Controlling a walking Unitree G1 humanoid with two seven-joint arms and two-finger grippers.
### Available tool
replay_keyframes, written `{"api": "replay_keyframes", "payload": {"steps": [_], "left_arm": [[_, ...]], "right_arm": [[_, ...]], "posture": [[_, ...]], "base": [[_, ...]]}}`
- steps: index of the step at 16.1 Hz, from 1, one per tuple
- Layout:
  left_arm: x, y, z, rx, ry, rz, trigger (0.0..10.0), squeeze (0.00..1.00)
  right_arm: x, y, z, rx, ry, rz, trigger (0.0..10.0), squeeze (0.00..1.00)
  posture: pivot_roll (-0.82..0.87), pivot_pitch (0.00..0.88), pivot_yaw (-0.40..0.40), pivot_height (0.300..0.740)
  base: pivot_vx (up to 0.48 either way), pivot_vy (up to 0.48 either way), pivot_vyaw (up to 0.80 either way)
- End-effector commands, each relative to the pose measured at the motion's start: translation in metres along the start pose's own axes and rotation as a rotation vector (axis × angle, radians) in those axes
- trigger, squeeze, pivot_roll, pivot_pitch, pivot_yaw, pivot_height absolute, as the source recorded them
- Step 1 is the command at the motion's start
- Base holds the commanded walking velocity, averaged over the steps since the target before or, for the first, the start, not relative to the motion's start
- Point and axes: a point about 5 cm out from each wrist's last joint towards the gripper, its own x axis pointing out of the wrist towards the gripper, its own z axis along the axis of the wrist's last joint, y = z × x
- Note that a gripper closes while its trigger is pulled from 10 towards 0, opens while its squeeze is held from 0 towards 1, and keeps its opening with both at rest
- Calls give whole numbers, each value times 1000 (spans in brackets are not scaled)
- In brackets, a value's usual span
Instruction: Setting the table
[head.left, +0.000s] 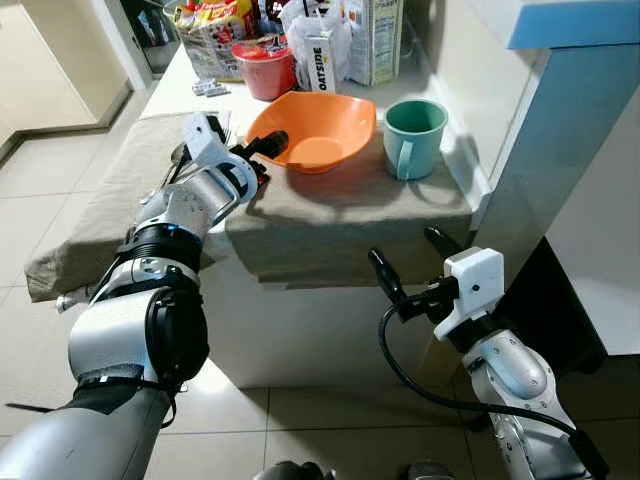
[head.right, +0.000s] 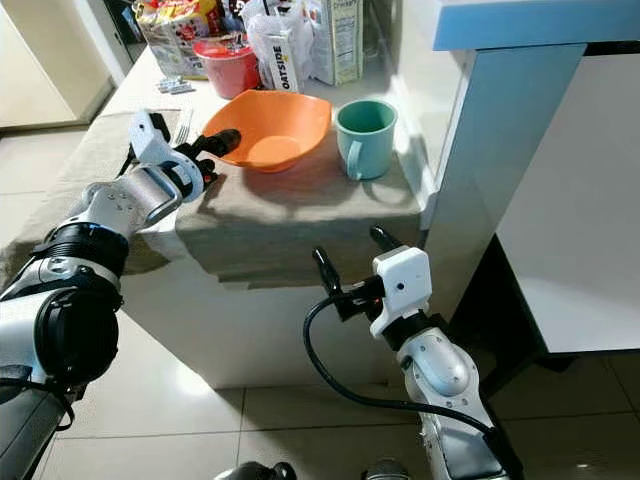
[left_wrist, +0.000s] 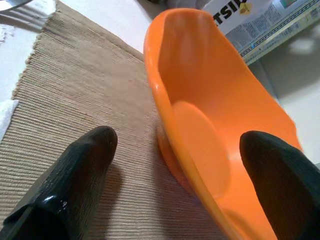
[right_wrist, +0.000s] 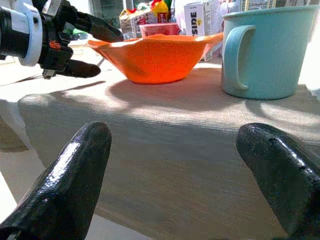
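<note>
An orange bowl (head.left: 315, 130) sits on a beige placemat (head.left: 350, 210) that hangs over the counter's front edge. A teal mug (head.left: 413, 138) stands upright just right of the bowl, handle toward me. My left gripper (head.left: 267, 155) is open at the bowl's left rim: one finger (left_wrist: 275, 170) reaches over the bowl (left_wrist: 200, 100), the other (left_wrist: 85, 160) lies outside on the mat. My right gripper (head.left: 405, 247) is open, below and in front of the mat's hanging edge, with nothing between its fingers; the right wrist view looks at the bowl (right_wrist: 157, 52) and mug (right_wrist: 260, 50).
Behind the bowl stand a red cup (head.left: 265, 68), an Oatside carton (head.left: 318, 60), a box (head.left: 375, 35) and snack bags (head.left: 215, 30). A second placemat (head.left: 110, 190) with a fork (head.right: 183, 125) lies left. A white cabinet with a blue top (head.left: 575, 25) closes the right side.
</note>
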Motion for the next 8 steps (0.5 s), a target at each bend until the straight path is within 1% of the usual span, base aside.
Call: {"api": "replay_keyframes", "payload": {"steps": [1,2,3,8], "left_arm": [[-1,6,3,56,-4,31,10000,0],[-1,6,3,61,-3,35,10000,0],[-1,6,3,70,-5,33,0,0],[1,5,3,117,-11,24,0,0]], "right_arm": [[-1,2,2,3,0,3,10000,0],[-1,2,2,3,0,3,10000,0],[-1,2,2,3,1,3,10000,0],[0,1,1,4,5,8,10000,0]], "posture": [[-293,84,148,740],[-293,84,148,740],[-292,83,147,740],[-288,82,144,740]], "base": [[0,0,0],[0,0,0],[0,0,0],[0,0,0]]}}
